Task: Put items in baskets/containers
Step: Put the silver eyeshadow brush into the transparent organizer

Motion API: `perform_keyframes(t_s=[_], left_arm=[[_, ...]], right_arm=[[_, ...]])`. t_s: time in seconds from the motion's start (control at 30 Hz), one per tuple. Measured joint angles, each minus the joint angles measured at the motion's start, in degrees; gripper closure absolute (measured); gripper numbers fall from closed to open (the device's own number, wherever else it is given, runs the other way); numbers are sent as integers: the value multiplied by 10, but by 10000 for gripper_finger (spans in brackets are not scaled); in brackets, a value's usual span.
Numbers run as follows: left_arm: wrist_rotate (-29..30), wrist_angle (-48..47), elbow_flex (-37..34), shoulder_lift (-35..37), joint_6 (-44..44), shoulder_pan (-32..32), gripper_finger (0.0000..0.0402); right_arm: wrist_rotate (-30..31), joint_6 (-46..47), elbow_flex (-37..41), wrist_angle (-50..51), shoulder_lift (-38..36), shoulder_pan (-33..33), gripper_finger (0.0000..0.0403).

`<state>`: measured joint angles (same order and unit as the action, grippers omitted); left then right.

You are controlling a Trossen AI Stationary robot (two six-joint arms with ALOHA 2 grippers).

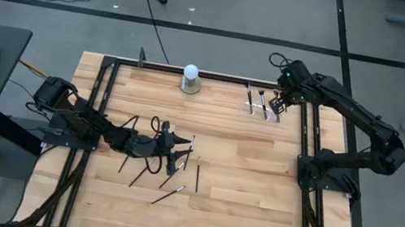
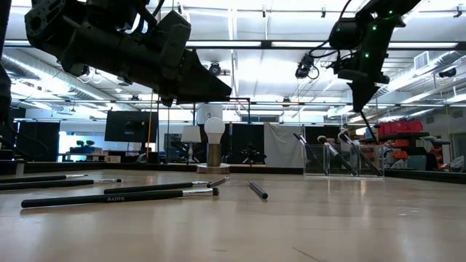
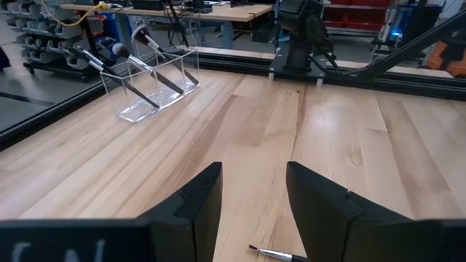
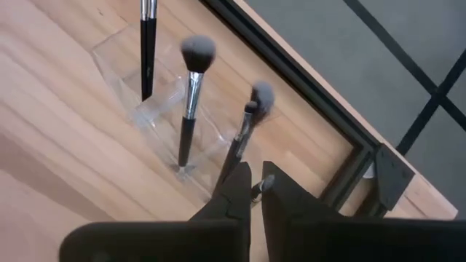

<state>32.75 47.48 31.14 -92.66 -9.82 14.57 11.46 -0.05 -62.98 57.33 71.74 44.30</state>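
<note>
5 thin dark-handled makeup brushes (image 4: 187, 102) already stand leaning in the low clear plastic holder (image 1: 260, 107), which sits at about 1 o'clock on the pale wooden counter (image 1: 240, 186). My right claw (image 4: 253, 183) hangs just above that holder at the 2 o'clock corner, its fingers pressed together on the slim end of another brush (image 4: 244, 131), whose bristle tip pokes up beside the holder's end compartment. I judge this step to be seating that brush. To do it well, I should keep the handle tilted toward the open compartment, lower until its end rests on the holder's floor, then part my fingers only slightly so I do not knock the neighbouring brushes.

My left claw (image 3: 251, 207) hovers low near 8 o'clock, fingers spread and holding nothing, over the loose black brushes (image 1: 169, 197) scattered between 6 and 8 o'clock. 1 small brush (image 3: 280, 255) lies on the wood just under it. A white ball on a round grey base (image 1: 190, 78) stands at 12 o'clock, well apart from both claws.
</note>
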Motion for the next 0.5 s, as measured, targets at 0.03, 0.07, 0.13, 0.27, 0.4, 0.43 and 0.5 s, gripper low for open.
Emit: perform_keyframes(t_s=[0.03, 0.07, 0.13, 0.27, 0.4, 0.43, 0.5], left_arm=[[1, -1, 0, 0, 0, 0, 241], [3, -3, 0, 0, 0, 0, 241], [5, -4, 0, 0, 0, 0, 241], [6, -3, 0, 0, 0, -3, 241], [6, -3, 0, 0, -3, -6, 241], [6, -3, 0, 0, -4, -6, 241], [6, -3, 0, 0, -6, -6, 241]], right_arm=[[0, 1, 0, 1, -2, 0, 394], [0, 2, 0, 1, -4, 0, 394], [-4, 4, 0, 1, -6, 0, 394], [-23, 11, 0, -1, -2, 0, 394], [-35, 11, 20, -12, 8, 0, 394], [-41, 11, 27, -16, 11, 0, 394], [-48, 11, 40, -30, 17, 0, 394]])
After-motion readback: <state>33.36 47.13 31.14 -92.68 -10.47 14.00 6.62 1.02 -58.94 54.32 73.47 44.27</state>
